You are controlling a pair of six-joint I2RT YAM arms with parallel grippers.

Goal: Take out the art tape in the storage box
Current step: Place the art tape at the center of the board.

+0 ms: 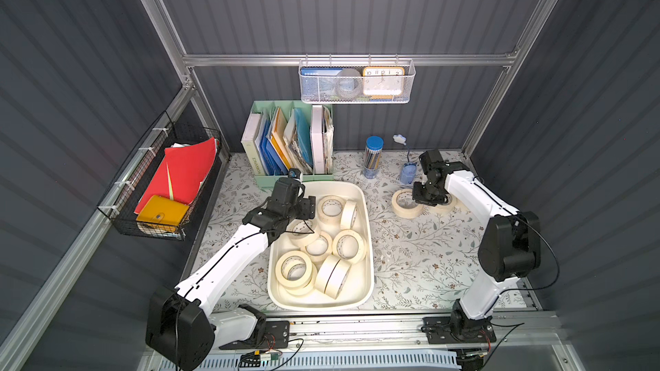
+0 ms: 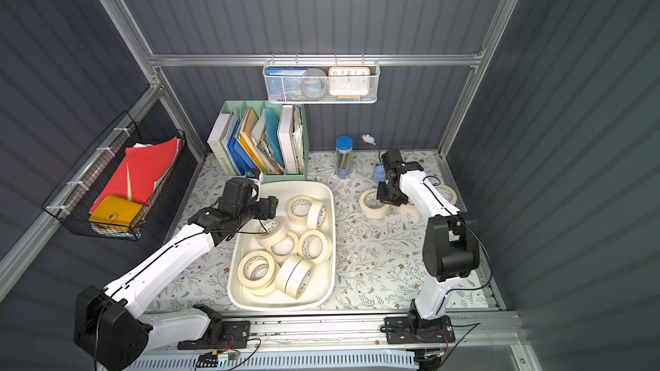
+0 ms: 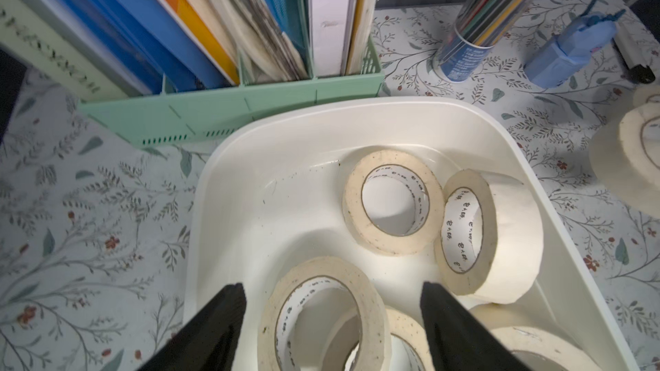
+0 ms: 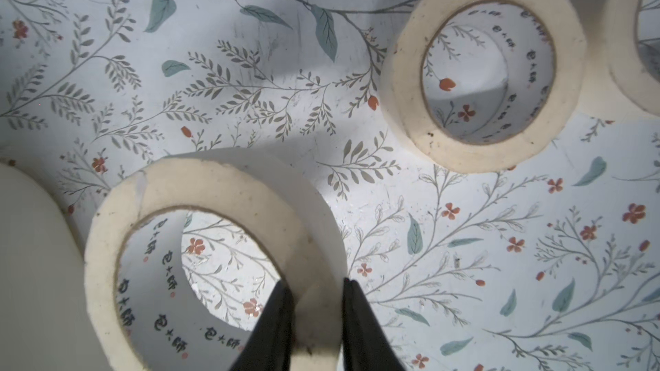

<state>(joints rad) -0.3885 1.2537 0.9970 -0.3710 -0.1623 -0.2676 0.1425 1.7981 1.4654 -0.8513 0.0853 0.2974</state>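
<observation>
Arms first: you are reaching the left arm from its near-left base up over the box rim, with the wrist bending down above the far-left part of the box. You are carrying the right arm with its elbow high on the right. Its forearm is stretching toward the back of the surface, and its wrist is folding down just right of the box.

Both top views are giving you the whole layout. Most of the tape rolls are lying piled in the box, some flat and some on edge, while a few are sitting out on the surface around the right wrist. In a top view an outer roll is showing beyond the right forearm.

Only the wrist views are showing you the jaws. The left end effector is standing wide open, its fingers straddling a leaning roll in the box with a gap on each side. The right end effector is clenching the wall of a flat roll outside the box, one finger inside the ring and one outside. Whether that roll is resting on the surface or hanging just above it, you cannot tell.
</observation>
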